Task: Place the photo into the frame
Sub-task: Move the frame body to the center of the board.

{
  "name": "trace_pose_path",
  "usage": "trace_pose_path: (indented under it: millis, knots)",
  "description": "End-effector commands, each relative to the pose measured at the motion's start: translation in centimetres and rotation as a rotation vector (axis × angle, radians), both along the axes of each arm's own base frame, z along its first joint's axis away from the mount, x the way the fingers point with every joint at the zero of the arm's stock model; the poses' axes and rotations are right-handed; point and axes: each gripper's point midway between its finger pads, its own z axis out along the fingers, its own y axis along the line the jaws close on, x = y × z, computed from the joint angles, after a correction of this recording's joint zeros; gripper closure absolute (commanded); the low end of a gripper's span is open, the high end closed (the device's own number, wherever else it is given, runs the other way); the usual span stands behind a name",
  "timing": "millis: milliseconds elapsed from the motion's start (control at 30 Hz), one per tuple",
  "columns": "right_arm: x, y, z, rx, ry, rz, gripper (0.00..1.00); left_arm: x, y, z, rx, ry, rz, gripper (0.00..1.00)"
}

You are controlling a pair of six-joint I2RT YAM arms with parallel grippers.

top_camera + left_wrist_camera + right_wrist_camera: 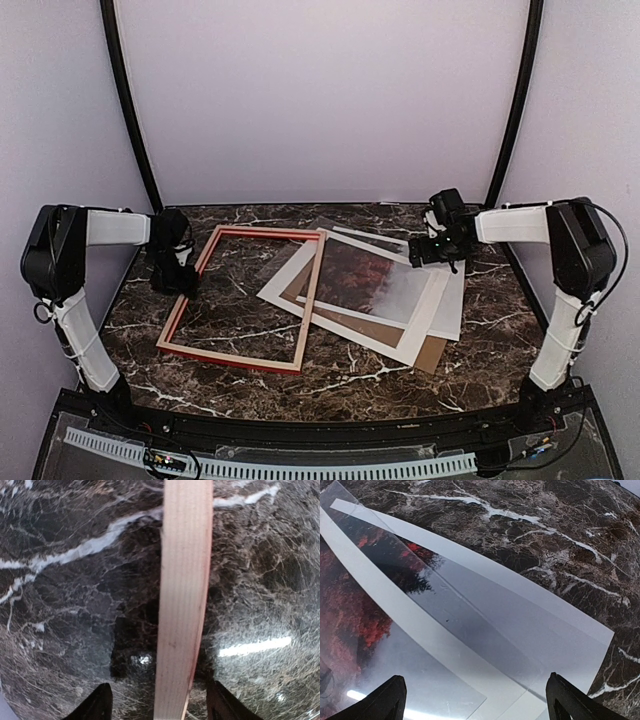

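- The frame [240, 233] is seen lying flat on the marble table [400, 385], left of centre, with the marble showing through its opening.
- The rails read pale and wood-toned from above, with red along their edges.
- The left gripper [175, 278] is held low over the frame's left rail.
- In the left wrist view a pale rail with a red edge runs up between the two fingertips [100, 705]. Dark marble shows on both sides of it.
- The left jaws are parted, and a gap is seen between each finger and the rail. Nothing is gripped.
- The photo [365, 272] lies outside the frame, just to the right of its right rail, in a loose stack at centre-right.
- Dark red-orange foliage is noted on the photo's left part, fading to pale grey towards the right.
- The photo is bordered by a white mat [400, 345]. The mat's left corner reaches into the frame's opening, and the right rail crosses it.
- A brown backing board [433, 355] pokes out at the stack's near right corner.
- The right gripper [438, 250] is held above the stack's far right corner.
- In the right wrist view its fingers [387, 700] are spread wide and empty.
- Below them a clear pane [445, 630] with glare lies over the photo and mat.
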Motion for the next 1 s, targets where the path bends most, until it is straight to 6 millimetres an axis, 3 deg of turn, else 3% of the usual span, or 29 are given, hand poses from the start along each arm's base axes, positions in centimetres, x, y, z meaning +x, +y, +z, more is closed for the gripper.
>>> trace_pose_path:
  millis: [0, 133, 267, 500, 733, 967]
  knots:
    - [1.8, -0.7, -0.7, -0.046, 0.034, 0.05, 0.01, 1.0, -0.3, 2.6, -0.035, -0.072, 0.016, 0.24]
    - [2.7, -1.0, -1.9, 0.004, 0.088, 0.079, 0.01, 1.9, -3.0, 5.6, -0.168, -0.178, -0.006, 0.14]
    - [2.8, -1.3, -2.8, 0.081, 0.143, 0.105, 0.04, 2.5, -6.7, 9.3, -0.246, -0.309, -0.061, 0.13]
    - [2.0, -1.6, -3.6, 0.196, 0.197, 0.137, 0.12, 2.2, -15.4, 11.5, -0.4, -0.409, -0.16, 0.13]
    - [1.2, -1.0, -3.8, 0.275, 0.21, 0.144, 0.19, 0.2, -23.1, 9.6, -0.467, -0.386, -0.259, 0.12]
    - [0.5, -0.7, -4.9, 0.322, 0.244, 0.151, 0.35, -1.3, -28.2, 6.0, -0.393, -0.306, -0.316, 0.15]
